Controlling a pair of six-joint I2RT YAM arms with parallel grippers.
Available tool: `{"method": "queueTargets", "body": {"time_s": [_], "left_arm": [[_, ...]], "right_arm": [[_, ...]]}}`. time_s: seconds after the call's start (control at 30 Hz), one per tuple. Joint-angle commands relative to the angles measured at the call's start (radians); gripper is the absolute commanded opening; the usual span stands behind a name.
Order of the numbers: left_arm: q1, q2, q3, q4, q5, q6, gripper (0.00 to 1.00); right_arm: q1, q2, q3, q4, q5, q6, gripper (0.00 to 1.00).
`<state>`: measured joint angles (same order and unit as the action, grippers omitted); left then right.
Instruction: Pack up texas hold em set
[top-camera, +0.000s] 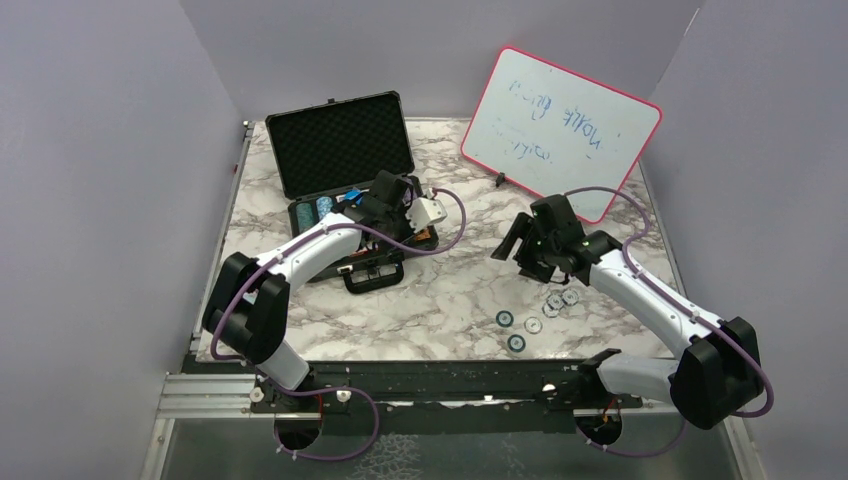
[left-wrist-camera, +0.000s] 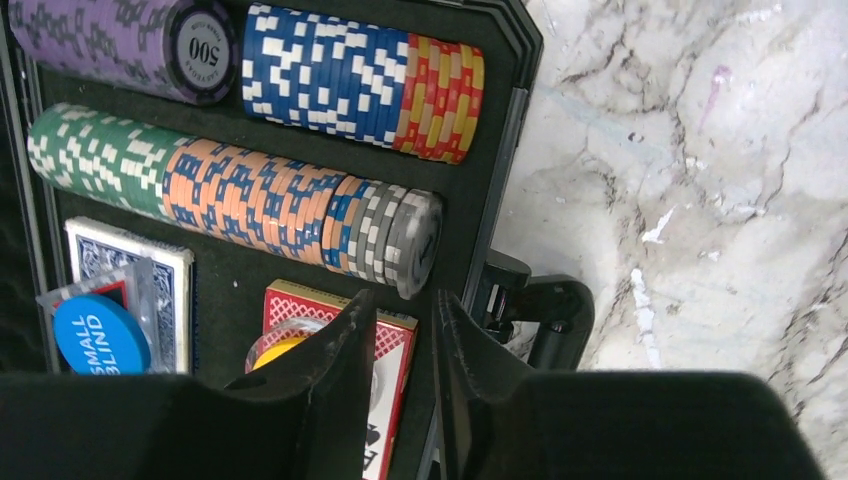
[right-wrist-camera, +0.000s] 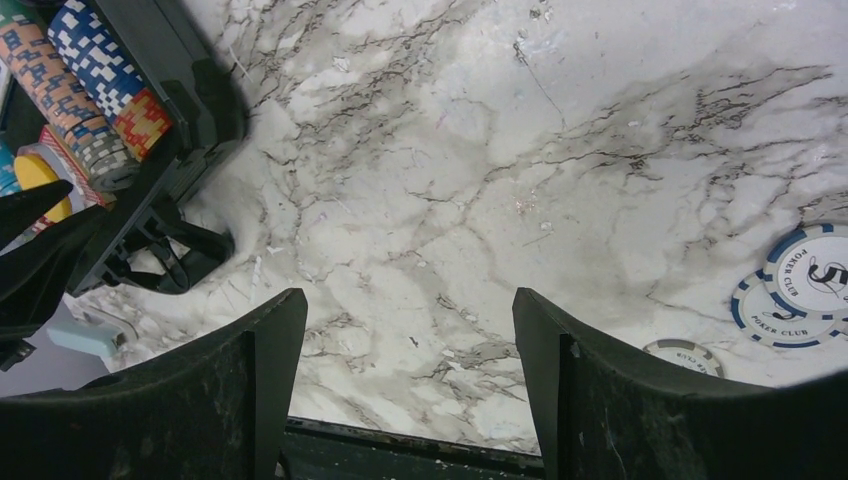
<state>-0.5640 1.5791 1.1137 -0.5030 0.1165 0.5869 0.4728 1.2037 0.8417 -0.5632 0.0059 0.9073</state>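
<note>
A: Risks first, quick.
B: The loose chips (top-camera: 533, 325) lie flat on the counter (top-camera: 440, 290), near the right tool (right-wrist-camera: 410, 330) and well apart from the case (left-wrist-camera: 503, 140). They're flat discs on smooth marble, so the fingers will likely skid off or shove them rather than lift. Two at the right edge of the right wrist view overlap. A pinch there may take both or flick one away.
A: Case side?
B: The left tool (left-wrist-camera: 400, 310) hangs just over the grey end of the green-orange-grey row (left-wrist-camera: 250, 195). A nudge could tip the end chips out of their groove onto the red deck (left-wrist-camera: 295, 300). The lid (top-camera: 340, 140) stands upright, and shutting it now would leave chips out.
A: Tools?
B: Left: fingers nearly together, thin gap, nothing in it. Can't tell if they touch the red deck or the yellow button (left-wrist-camera: 275, 350) below. Right: spread wide, empty, above bare counter, touching nothing.
A: Where's the set?
B: The case sits open at the far left of the counter. The purple row (left-wrist-camera: 100, 35), blue-and-red row (left-wrist-camera: 340, 80), blue deck (left-wrist-camera: 130, 265) and blue button (left-wrist-camera: 100, 335) are in the tray. Several chips are out on the near right.
</note>
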Motion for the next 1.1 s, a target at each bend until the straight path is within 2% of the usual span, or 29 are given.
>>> {"method": "queueTargets", "body": {"time_s": [0.0, 0.1, 0.27, 0.4, 0.47, 0.5, 0.67, 0.8, 0.93, 1.07], "left_arm": [[0.001, -0.004, -0.008, 0.042, -0.050, -0.026, 0.38], [0.001, -0.028, -0.007, 0.045, -0.026, -0.036, 0.48], [0.003, -0.091, -0.001, 0.062, 0.035, -0.073, 0.55], [0.004, -0.123, 0.022, 0.098, 0.085, -0.162, 0.62], [0.004, -0.129, 0.033, 0.123, 0.138, -0.234, 0.74], [0.004, -0.129, 0.040, 0.140, 0.165, -0.284, 0.76], [0.003, -0.142, 0.021, 0.248, 0.254, -0.472, 0.76], [0.003, -0.187, -0.053, 0.381, 0.292, -0.578, 0.76], [0.003, -0.231, -0.112, 0.488, 0.295, -0.632, 0.76], [0.003, -0.249, -0.131, 0.518, 0.284, -0.638, 0.76]], "right_arm": [[0.005, -0.001, -0.004, -0.048, 0.036, -0.004, 0.78], [0.006, -0.008, -0.003, -0.081, 0.061, -0.004, 0.78], [0.006, 0.002, -0.001, -0.184, 0.151, -0.019, 0.78], [0.005, 0.062, 0.008, -0.293, 0.215, -0.010, 0.78], [0.006, 0.100, 0.006, -0.327, 0.229, -0.007, 0.78], [0.006, 0.113, 0.001, -0.337, 0.229, -0.005, 0.78], [0.007, 0.109, -0.051, -0.363, 0.207, 0.033, 0.77], [0.007, 0.079, -0.119, -0.349, 0.165, 0.047, 0.76], [0.007, 0.071, -0.179, -0.308, 0.131, 0.068, 0.74], [0.009, 0.087, -0.206, -0.259, 0.115, 0.072, 0.70]]}}
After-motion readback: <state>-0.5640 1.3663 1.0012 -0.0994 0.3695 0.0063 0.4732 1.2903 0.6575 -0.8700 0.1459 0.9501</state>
